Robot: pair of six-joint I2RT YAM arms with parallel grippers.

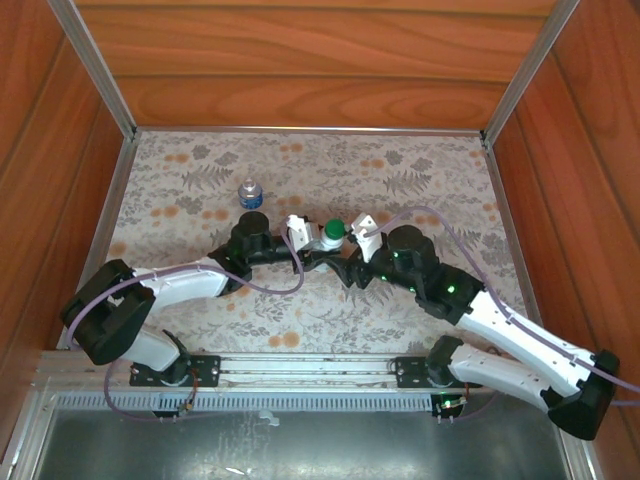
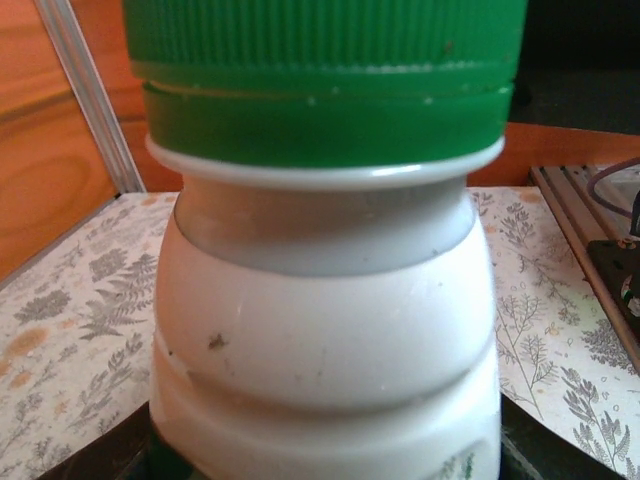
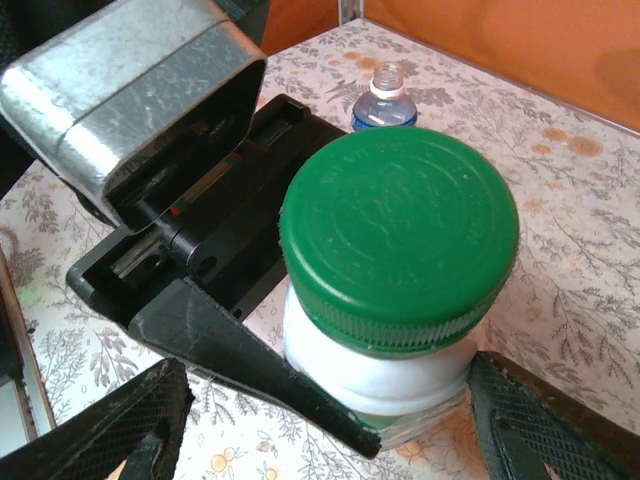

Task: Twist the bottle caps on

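Green cap (image 3: 400, 235) sits on the white bottle (image 2: 320, 340) at table centre. Left gripper (image 1: 325, 245) clamps its lower body — right gripper (image 3: 335, 425) spread wide astride it. Counted: 1 cap, 2 bottles — clear bottle (image 1: 250, 193) stands apart, neck open.

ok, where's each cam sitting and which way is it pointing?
Top external: above and behind, looking down on the floral table; left arm, right arm, bases nearest.
Left wrist: level, close on the opaque white plastic bottle with dark green ribbed cap; left fingers at bottom corners.
Right wrist: steeply down on that cap; right fingers flank the bottle, left tool beyond.
Shared: all see the capped bottle.
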